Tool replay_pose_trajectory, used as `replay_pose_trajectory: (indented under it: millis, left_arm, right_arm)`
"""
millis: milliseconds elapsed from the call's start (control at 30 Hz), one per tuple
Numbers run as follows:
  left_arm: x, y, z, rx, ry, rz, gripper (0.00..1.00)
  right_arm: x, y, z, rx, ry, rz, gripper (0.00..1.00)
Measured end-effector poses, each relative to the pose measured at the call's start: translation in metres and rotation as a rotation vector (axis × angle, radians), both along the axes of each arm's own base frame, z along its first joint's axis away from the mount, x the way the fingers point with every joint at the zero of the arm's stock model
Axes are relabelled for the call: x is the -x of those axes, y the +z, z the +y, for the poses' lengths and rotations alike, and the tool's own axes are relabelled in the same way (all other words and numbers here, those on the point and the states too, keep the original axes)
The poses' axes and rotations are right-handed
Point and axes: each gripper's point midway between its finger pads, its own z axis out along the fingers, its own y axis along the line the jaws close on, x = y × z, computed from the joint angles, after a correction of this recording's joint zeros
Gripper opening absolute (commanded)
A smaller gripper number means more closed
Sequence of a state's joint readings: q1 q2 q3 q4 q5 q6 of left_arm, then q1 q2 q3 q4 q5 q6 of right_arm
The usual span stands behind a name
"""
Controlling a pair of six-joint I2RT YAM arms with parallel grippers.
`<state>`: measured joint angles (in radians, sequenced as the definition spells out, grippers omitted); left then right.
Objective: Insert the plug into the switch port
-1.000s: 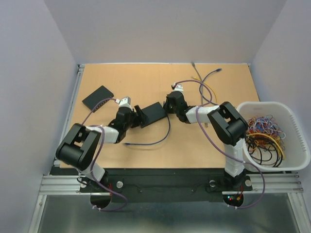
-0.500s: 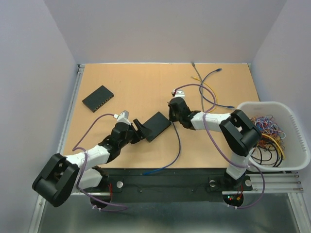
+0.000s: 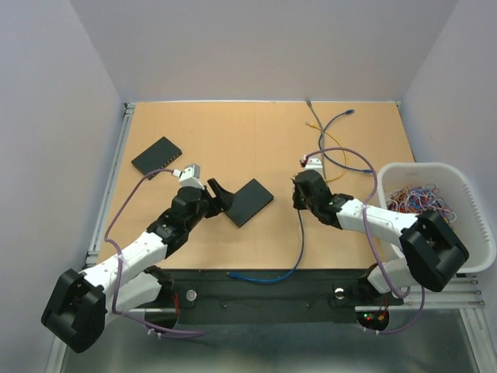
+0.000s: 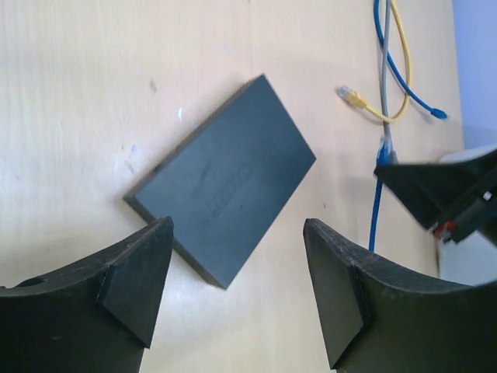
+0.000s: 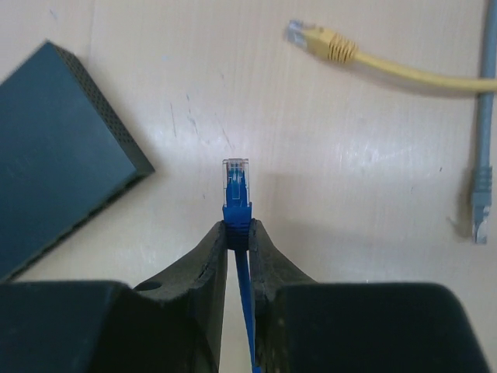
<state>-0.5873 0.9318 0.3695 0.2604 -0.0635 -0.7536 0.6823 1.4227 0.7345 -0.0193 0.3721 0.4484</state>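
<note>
The switch [image 3: 250,202] is a flat dark box lying at an angle mid-table; its ports do not show in any view. My left gripper [image 3: 220,196] stands open just left of it, and the left wrist view has the switch [image 4: 225,179] ahead of the open left gripper [image 4: 237,227], untouched. My right gripper [image 3: 298,198] hovers to the switch's right, shut on the blue plug [image 5: 237,183]. The plug's clear tip sticks out past the right gripper [image 5: 237,229] and points toward the table, right of the switch's vented corner [image 5: 54,148]. Its blue cable [image 3: 300,241] trails to the near edge.
A second dark switch [image 3: 158,155] lies at the back left. Loose yellow, grey and blue cables [image 3: 330,136] lie at the back right, with a yellow plug [image 5: 318,43] and a grey plug [image 5: 481,202] near my right gripper. A white basket [image 3: 466,172] of cables stands at the right edge.
My right gripper has drawn away from the switch to the right, carrying the blue plug. The left arm has stretched out, and the switch has slid slightly toward the near side.
</note>
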Motion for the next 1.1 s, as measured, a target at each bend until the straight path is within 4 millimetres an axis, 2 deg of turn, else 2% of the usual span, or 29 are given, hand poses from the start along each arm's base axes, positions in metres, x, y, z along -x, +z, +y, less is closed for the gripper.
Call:
replay_pose_trajectory:
  millis: [100,200,333,467,633,767,967,1100]
  left_arm:
    - [-0.016,0.01,-0.001,-0.06,-0.008,-0.041,0.8]
    - [-0.033,0.011,0.0,-0.108,-0.007,-0.056,0.8]
    - [-0.056,-0.004,0.012,-0.138,0.008,-0.035,0.8]
    - [-0.067,-0.027,0.019,-0.137,0.01,0.015,0.79]
    - [-0.065,-0.047,0.01,-0.12,-0.041,0.04,0.78]
    - [-0.055,-0.064,0.007,-0.114,-0.075,0.071,0.78]
    - [-0.039,-0.075,0.006,-0.096,-0.107,0.083,0.78]
    - [-0.032,-0.075,0.005,-0.074,-0.122,0.075,0.78]
  right_arm:
    - [0.02,-0.015,0.001,-0.015,0.024,0.05,0.01]
    - [0.045,-0.027,0.019,-0.02,0.097,0.097,0.01]
    - [0.078,-0.033,0.061,-0.041,0.232,0.119,0.01]
    - [0.088,-0.049,0.073,-0.03,0.263,0.149,0.01]
    - [0.084,-0.053,0.088,-0.039,0.276,0.141,0.0]
    - [0.083,-0.052,0.116,-0.048,0.314,0.118,0.0]
    - [0.09,-0.052,0.143,-0.047,0.361,0.094,0.0]
    - [0.094,-0.052,0.147,-0.046,0.369,0.089,0.0]
